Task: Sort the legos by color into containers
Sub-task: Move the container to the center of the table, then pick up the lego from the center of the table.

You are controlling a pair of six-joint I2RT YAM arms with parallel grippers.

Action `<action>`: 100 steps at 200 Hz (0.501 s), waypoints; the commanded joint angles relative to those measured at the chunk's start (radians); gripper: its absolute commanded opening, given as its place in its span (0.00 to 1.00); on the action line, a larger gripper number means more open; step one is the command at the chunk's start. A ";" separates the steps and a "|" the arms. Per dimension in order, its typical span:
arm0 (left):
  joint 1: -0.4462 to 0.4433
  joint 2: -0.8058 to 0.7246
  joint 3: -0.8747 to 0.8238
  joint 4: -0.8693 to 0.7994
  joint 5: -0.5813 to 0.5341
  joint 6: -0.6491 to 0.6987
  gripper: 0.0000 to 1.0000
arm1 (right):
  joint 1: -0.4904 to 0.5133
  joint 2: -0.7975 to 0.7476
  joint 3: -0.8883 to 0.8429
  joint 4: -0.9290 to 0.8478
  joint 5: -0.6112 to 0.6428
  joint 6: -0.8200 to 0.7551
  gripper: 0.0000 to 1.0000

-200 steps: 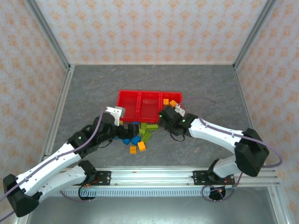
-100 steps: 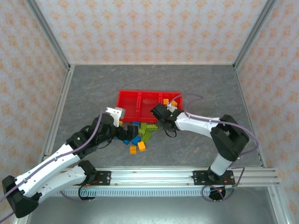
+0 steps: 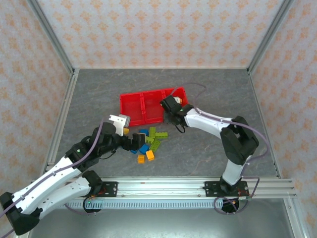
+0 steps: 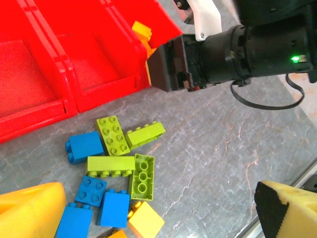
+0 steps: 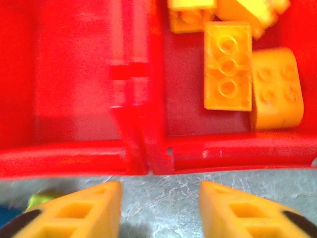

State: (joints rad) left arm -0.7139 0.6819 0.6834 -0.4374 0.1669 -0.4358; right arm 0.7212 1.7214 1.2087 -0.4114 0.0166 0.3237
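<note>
Shifted toward 11 o'clock and turned slightly anticlockwise since the earlier frame, the red tray (image 3: 131,106) now sits farther from the arms; the right gripper (image 3: 170,105) reaches farther across, and the left gripper (image 3: 131,142) has barely moved. Top view: the loose legos (image 3: 148,143) lie on the table at 6 o'clock of the tray, apart from it. The right gripper is at the tray's near wall by the right-hand compartment, and the left gripper hovers at the pile's 9 o'clock edge. Left wrist view: the left gripper's fingers (image 4: 29,210) stand wide apart, released and empty, with blue, lime and orange legos on the table between 6 and 9 o'clock, the tray at 11 o'clock, and the right arm's dark wrist (image 4: 247,49) at 1 o'clock, close to the tray's corner. Right wrist view: the yellow fingers (image 5: 74,210) are parted over bare table at 6 o'clock, grasping nothing, just short of the tray's near wall (image 5: 223,151). Several orange bricks (image 5: 228,64) rest in the compartment at 1 o'clock, right of the divider (image 5: 133,74). Judged from this, the right arm is due another brick. It should rise clear of the wall before swinging toward 7 o'clock, lest it push the tray again, and should take a brick on the pile's 3 o'clock side, away from the left gripper.
</note>
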 commanded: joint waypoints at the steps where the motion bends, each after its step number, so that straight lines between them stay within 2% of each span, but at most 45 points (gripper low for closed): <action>1: -0.005 -0.056 -0.002 -0.002 -0.065 0.016 0.99 | 0.008 -0.131 -0.013 -0.010 -0.098 -0.310 0.57; 35: -0.006 -0.130 0.004 -0.006 -0.131 0.030 0.99 | 0.078 -0.272 -0.065 -0.002 -0.011 -0.681 0.63; 61: -0.006 -0.130 0.041 -0.023 -0.141 0.036 0.99 | 0.079 -0.357 -0.164 0.031 -0.030 -0.943 0.79; 78: -0.006 -0.115 0.037 -0.019 -0.151 0.015 0.99 | 0.077 -0.334 -0.184 0.014 -0.032 -1.076 0.80; 100: -0.005 -0.120 -0.041 0.043 -0.187 -0.055 0.99 | 0.081 -0.238 -0.146 -0.065 -0.010 -1.120 0.75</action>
State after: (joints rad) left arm -0.7139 0.5644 0.6937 -0.4362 0.0383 -0.4297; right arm 0.8021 1.3975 1.0485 -0.4015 -0.0242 -0.6029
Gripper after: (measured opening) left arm 0.992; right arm 0.768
